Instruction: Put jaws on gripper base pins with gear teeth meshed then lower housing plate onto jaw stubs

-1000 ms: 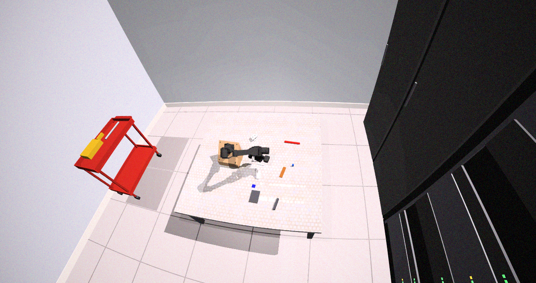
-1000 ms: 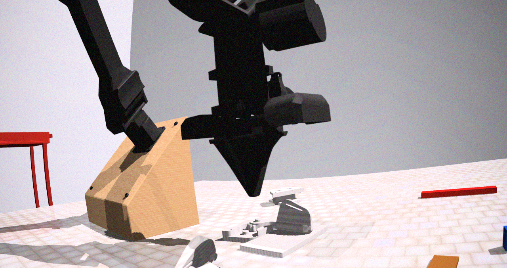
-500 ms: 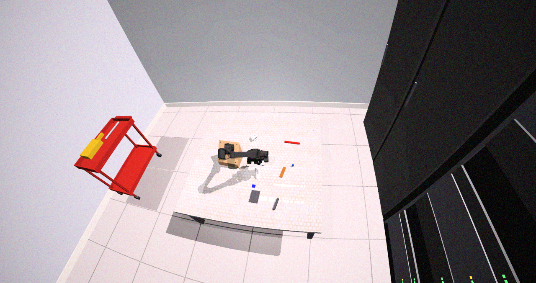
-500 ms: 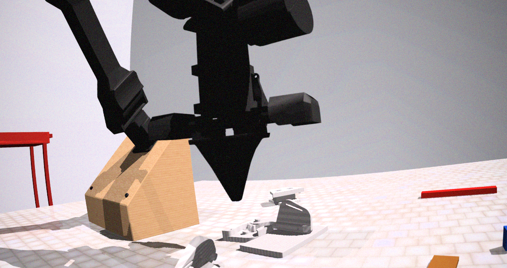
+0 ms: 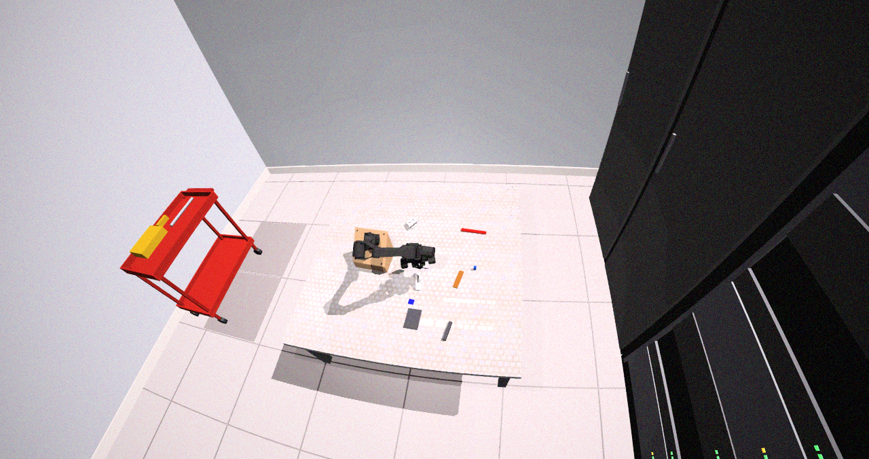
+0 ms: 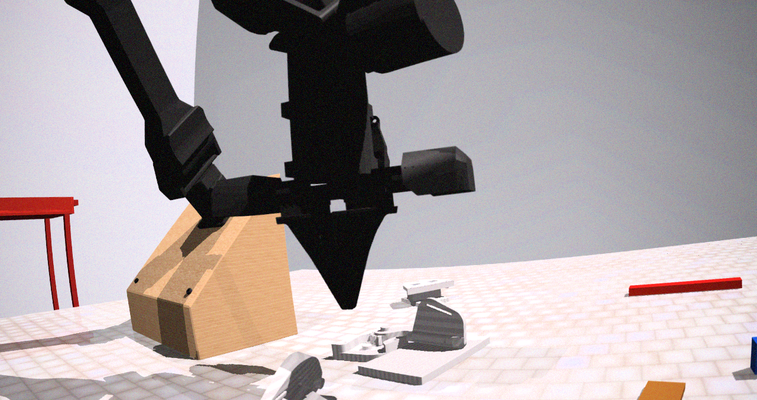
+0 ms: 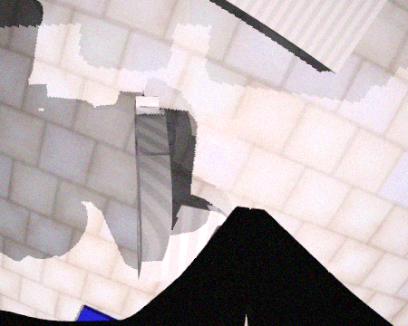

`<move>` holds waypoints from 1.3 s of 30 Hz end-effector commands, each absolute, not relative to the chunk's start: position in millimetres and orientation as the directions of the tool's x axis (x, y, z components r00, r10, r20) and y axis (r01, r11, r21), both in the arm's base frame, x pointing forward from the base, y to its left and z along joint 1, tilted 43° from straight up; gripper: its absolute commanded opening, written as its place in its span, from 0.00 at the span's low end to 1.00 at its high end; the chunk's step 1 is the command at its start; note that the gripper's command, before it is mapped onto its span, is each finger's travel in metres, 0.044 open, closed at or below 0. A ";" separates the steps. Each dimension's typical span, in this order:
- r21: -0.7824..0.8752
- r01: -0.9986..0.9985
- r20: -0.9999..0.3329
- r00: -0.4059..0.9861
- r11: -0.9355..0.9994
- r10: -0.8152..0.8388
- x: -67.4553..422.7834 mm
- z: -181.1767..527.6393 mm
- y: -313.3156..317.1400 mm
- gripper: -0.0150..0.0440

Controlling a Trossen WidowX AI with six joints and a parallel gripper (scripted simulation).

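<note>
My gripper [image 6: 348, 307] [image 7: 247, 221] is shut and empty, its tips above the table. The white gripper base [image 6: 346, 351] lies below and right of it in the exterior view, with small round parts on top. Against it lies a flat ribbed plate [image 6: 407, 368] [image 7: 319, 27] bearing a curved upright wall [image 6: 436, 326]; I cannot tell how they join. A loose white jaw [image 5: 417, 284] [image 6: 296, 376] [image 7: 154, 181] stands nearer the exterior camera, left of my fingertips in the wrist view. The housing plate [image 5: 411, 223] [image 6: 427, 287] is farther back, off the base. Gear meshing is not visible.
The arm's wooden mount [image 5: 379, 261] [image 6: 248, 286] is behind left. Around are a red bar [image 5: 473, 231] [image 6: 685, 286], an orange block [image 5: 457, 278] [image 6: 661, 391], a blue block [image 5: 411, 301] [image 7: 92, 314], a small blue piece [image 5: 474, 267], a dark plate [image 5: 412, 319] and a dark bar [image 5: 447, 331].
</note>
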State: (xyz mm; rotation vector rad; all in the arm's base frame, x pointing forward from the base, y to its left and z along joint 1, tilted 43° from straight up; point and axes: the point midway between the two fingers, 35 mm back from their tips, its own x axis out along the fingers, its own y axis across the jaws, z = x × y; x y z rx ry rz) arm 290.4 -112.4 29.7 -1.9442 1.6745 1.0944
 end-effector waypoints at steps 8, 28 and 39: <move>0.233 -0.941 -0.734 -0.003 -0.247 -0.679 289.2 16.4 -125.7 0.25; 0.247 -0.934 -0.731 -0.004 -0.260 -0.682 287.4 -5.7 -149.3 0.25; 0.249 -0.933 -0.731 -0.004 -0.261 -0.682 281.6 -6.5 -154.1 0.25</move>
